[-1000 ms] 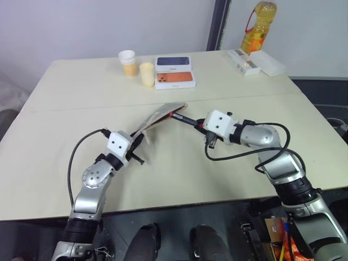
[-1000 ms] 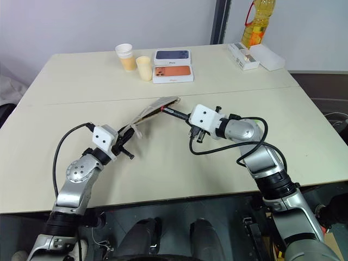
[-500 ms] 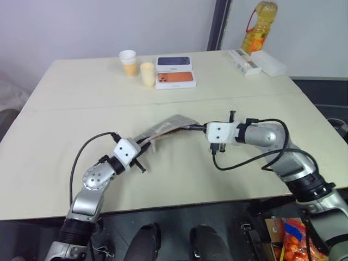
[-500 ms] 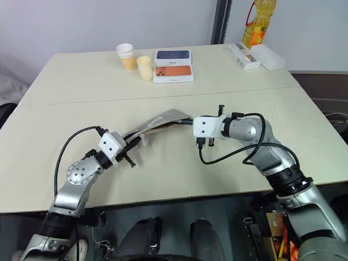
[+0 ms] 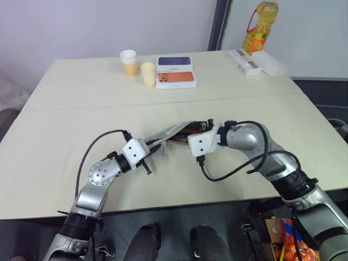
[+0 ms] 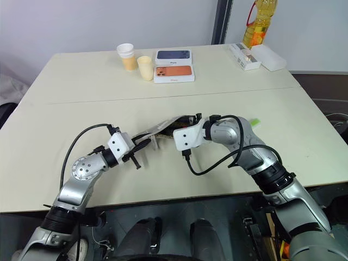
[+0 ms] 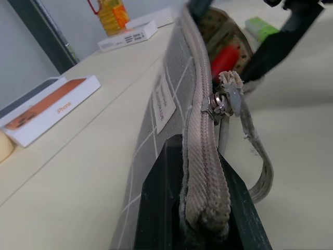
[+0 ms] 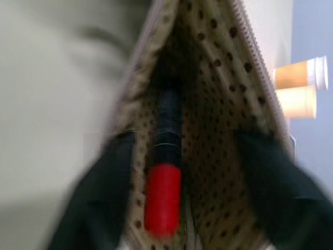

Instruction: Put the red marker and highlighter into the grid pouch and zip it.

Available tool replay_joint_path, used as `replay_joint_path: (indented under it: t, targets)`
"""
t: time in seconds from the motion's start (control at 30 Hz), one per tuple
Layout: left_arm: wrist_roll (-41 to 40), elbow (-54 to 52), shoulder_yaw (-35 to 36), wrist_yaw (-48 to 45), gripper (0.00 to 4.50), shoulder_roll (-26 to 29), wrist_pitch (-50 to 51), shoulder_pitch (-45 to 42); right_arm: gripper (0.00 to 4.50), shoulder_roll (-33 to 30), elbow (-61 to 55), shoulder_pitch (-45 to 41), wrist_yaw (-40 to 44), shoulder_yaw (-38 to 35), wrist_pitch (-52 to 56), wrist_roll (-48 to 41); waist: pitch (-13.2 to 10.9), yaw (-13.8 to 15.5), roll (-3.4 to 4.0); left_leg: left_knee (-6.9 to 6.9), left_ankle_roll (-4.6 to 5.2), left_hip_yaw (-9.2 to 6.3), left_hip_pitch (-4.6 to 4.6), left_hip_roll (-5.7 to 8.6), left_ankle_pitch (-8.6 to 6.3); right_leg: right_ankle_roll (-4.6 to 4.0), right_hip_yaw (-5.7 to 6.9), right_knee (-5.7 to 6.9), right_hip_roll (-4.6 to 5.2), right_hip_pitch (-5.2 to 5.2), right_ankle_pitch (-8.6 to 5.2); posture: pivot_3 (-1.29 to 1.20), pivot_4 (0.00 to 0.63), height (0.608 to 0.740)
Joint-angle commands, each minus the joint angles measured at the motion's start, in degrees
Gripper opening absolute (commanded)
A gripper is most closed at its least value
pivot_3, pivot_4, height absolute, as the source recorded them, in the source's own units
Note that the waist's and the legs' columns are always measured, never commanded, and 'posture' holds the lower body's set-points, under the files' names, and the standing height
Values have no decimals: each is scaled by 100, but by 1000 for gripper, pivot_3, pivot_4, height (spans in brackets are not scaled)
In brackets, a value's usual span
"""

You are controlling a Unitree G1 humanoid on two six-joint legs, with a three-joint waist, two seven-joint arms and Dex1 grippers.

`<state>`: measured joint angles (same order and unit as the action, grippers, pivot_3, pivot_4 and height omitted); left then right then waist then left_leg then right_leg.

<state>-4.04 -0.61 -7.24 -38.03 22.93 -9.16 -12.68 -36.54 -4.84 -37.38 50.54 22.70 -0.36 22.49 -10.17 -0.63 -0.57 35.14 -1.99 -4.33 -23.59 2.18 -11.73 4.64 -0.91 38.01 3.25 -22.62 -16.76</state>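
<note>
The grid pouch (image 5: 165,133) hangs just above the table's middle with its mouth gaping. My left gripper (image 7: 200,208) is shut on the pouch's zipper edge, beside the zipper pull (image 7: 222,101). My right gripper (image 8: 182,172) sits at the pouch's mouth, its fingers (image 8: 99,177) spread open on either side. The red marker (image 8: 162,200) lies inside against the dotted lining, black end deeper in, touching neither finger. It shows as a red tip (image 7: 225,56) in the left wrist view. The green highlighter (image 6: 255,123) lies on the table just past my right forearm.
At the back of the table stand two paper cups (image 5: 128,61) and stacked phone boxes (image 5: 175,79). White boxes (image 5: 255,62) and a yellow oil bottle (image 5: 260,24) are at the back right. A seam (image 5: 81,107) crosses the tabletop.
My right gripper carried the red marker left into the pouch's mouth, rolled, and opened off it. My left gripper shifted right with the pouch.
</note>
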Motion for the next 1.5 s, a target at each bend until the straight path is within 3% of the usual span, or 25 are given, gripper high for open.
replay_joint_path:
  t: [0.03, 0.13, 0.23, 0.3, 0.43, 0.57, 0.7, 0.87, 1.03, 1.13, 1.3, 1.43, 1.5]
  targets:
    - [106, -85, 96, 276, 0, -68, 15, -56, 3964, 240, -759, 201, 170, -864, 943, -1079, 0, 1, 0, -1, 0, -3, 0, 0, 0, 0, 0, 0, 0, 1, 0, 0, 150, 740]
    - [163, 7, 134, 466, 0, -133, 18, -79, 3964, 313, -1163, 389, 302, -1408, 1828, -1810, 0, 2, 0, 0, 0, -4, 0, 0, 0, 0, 1, 0, 0, 4, 0, 0, 150, 740]
    - [335, 166, 154, 784, 0, -217, -7, -140, 3964, 474, -1144, 579, -86, -2433, 3221, -2553, 1, 20, -1, 3, 0, -9, 1, 0, 0, 0, 4, 0, 1, 8, 0, 0, 150, 740]
    - [435, 271, 144, 952, 0, -278, -37, -188, 4497, 573, -842, 611, -643, -3019, 3972, -2665, 1, 28, -2, 4, 0, -9, 2, 3, 0, 0, 5, 0, 5, 11, 0, 0, 150, 740]
    - [502, 393, 64, 1096, 0, -384, -61, -269, 4497, 682, -419, 671, -1814, -3632, 5118, -2440, 1, 23, -1, 1, 0, -8, 3, 4, 0, 0, 5, 0, 7, 8, 0, 0, 150, 740]
    - [503, 502, -5, 1071, 0, -465, -114, -325, 4497, 1280, -326, 404, -3215, -4341, 6229, -2272, 1, -6, 1, -4, 0, -3, 2, 4, 0, 0, 1, 5, 6, 0, 0, 0, 150, 740]
    - [499, 637, -75, 998, 0, -495, -196, -391, 4497, 1884, -292, 119, -4305, -4691, 6980, -2054, 2, -18, 5, -5, 1, 3, 2, 4, 0, 0, -3, 9, 3, -4, 0, 0, 150, 740]
    - [494, 735, -80, 982, 0, -514, -253, -450, 4497, 2749, -112, -318, -5056, -5332, 7622, -2175, 3, -13, 6, -4, 1, 2, 2, 4, 0, 0, -2, 11, 0, -3, 1, 0, 150, 740]
    - [489, 686, -51, 1005, 0, -504, -270, -395, 4497, 3015, 170, -405, -5599, -5595, 7706, -2121, 4, 0, 5, -3, 2, 3, 2, 7, 1, 1, -1, 10, 1, -1, 1, 0, 150, 740]
    - [480, 612, -6, 1036, 0, -478, -257, -311, 3627, 3089, 171, -414, -5587, -5460, 7723, -2246, 4, -18, 5, -3, 2, 1, 2, 6, 1, 1, 1, 10, -2, 1, 1, 0, 150, 740]
    - [481, 545, 25, 1084, 0, -463, -236, -244, 1028, 2927, 206, -369, -5437, -5081, 7381, -2342, 4, -50, 6, -4, 2, 3, 4, 2, 1, 1, 0, 13, -5, -1, 1, 0, 150, 740]
    - [460, 541, 53, 1106, 0, -444, -216, -250, 855, 2589, 125, -155, -5035, -4465, 6904, -2416, 2, -45, 8, -5, 2, 5, 4, 1, 1, 1, 1, 12, -9, -1, 0, 0, 150, 740]
    - [361, 585, 179, 1144, 0, -443, -167, -320, 855, 1907, -161, 145, -4228, -3479, 5979, -2297, 1, -39, 10, -5, 2, 6, 4, 1, 1, 1, 1, 11, -11, -1, 0, 0, 150, 740]
